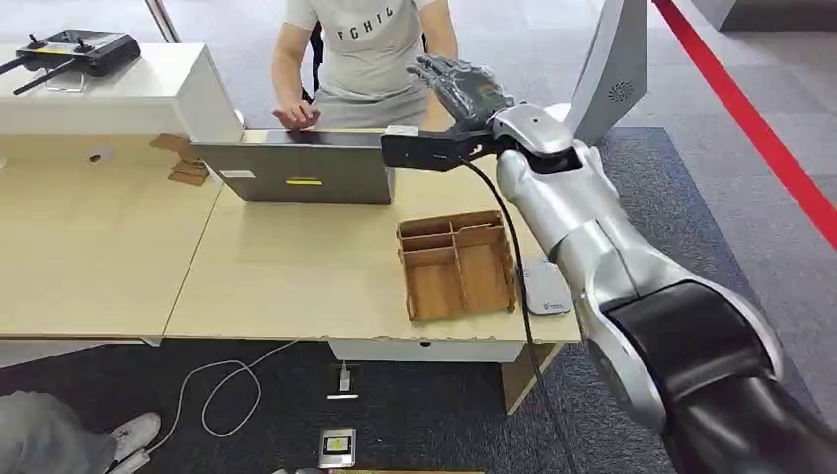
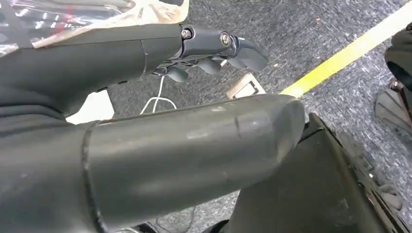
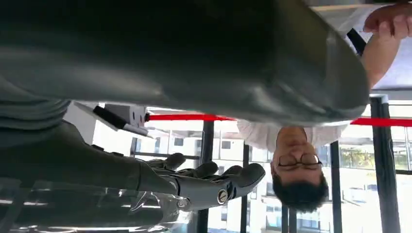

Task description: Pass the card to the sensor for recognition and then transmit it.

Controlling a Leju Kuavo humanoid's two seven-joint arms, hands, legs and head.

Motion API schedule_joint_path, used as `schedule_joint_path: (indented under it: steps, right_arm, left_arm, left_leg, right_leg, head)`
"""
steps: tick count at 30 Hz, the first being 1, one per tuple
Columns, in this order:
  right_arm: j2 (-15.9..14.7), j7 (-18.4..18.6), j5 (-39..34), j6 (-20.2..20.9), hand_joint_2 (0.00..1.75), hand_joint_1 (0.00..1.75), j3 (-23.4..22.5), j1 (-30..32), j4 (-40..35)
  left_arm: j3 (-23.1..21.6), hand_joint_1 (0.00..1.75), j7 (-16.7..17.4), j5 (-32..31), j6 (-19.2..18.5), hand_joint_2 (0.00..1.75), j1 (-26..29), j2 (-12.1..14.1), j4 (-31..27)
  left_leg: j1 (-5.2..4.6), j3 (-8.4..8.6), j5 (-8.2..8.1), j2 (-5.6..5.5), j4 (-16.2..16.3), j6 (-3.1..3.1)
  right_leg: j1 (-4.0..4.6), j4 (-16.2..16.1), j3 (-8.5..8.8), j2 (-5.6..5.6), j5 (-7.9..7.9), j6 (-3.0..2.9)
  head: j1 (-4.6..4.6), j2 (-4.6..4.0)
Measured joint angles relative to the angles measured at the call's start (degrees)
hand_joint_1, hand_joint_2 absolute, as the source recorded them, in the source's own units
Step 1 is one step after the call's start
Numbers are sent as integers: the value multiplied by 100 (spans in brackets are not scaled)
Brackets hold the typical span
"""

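Note:
My right arm reaches out over the far side of the table towards a seated person (image 1: 370, 49). My right hand (image 1: 462, 87) is raised in front of that person with its fingers spread and nothing in it. In the right wrist view, the same right hand (image 3: 204, 182) has straight fingers with nothing between them and the thumb. A small grey-white card sensor (image 1: 546, 291) lies on the table's right edge, below the arm. My left hand (image 2: 214, 51) hangs beside my body over the carpet, fingers loosely apart and holding nothing.
A wooden compartment tray (image 1: 456, 265) stands beside the sensor. A grey laptop (image 1: 296, 170) stands at the table's far edge with the person's hand (image 1: 296, 117) on it. A white counter (image 1: 109, 94) rises at the left. Cables and a floor socket (image 1: 338, 446) lie below the table.

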Motion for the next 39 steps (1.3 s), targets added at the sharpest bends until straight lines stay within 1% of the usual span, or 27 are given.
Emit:
schedule_joint_path:
  steps: [1, 8, 12, 21, 32, 39]
  right_arm:
    - [11, -29, 9, 4, 175, 0, 0, 28, 0]
    - [101, -144, 46, 17, 175, 0, 13, 144, -2]
    - [144, -151, 48, 129, 175, 0, 31, 227, 0]
    - [114, -151, 13, 210, 175, 0, 46, 461, 0]
    - [-153, 4, -48, 328, 175, 0, 52, 826, 2]
    - [-240, 15, -66, 328, 175, 0, 55, 966, 2]
  left_arm:
    - [0, 0, 0, 16, 13, 0, 3, 9, 0]
    - [0, 0, 7, 70, 33, 0, 17, 68, 0]
    - [0, 0, 7, 105, 33, 0, 25, 103, 0]
    - [0, 0, 46, 144, 51, 0, 30, 164, 0]
    - [4, 0, 155, 140, 94, 0, 32, 201, -2]
    - [9, 0, 190, 147, 107, 0, 32, 201, -2]
  left_leg:
    - [0, 0, 0, 0, 0, 0]
    - [0, 0, 0, 1, 0, 0]
    - [0, 1, 0, 0, 0, 0]
    - [-1, 0, 0, 0, 0, 0]
    - [-2, 0, -1, -1, 1, 1]
    - [-1, 0, -1, 0, 1, 1]
  right_leg:
    - [0, 0, 0, 0, 0, 0]
    - [-1, 0, 0, 0, 0, 0]
    - [0, 0, 0, 0, 0, 0]
    - [0, 0, -1, 0, 0, 0]
    - [-2, -1, -1, -1, 0, 0]
    - [-1, -1, -1, 0, 0, 0]
  head:
    - [-2, 0]
    - [-2, 0]
    - [-2, 0]
    - [-2, 0]
    - [-4, 0]
    - [-2, -2]
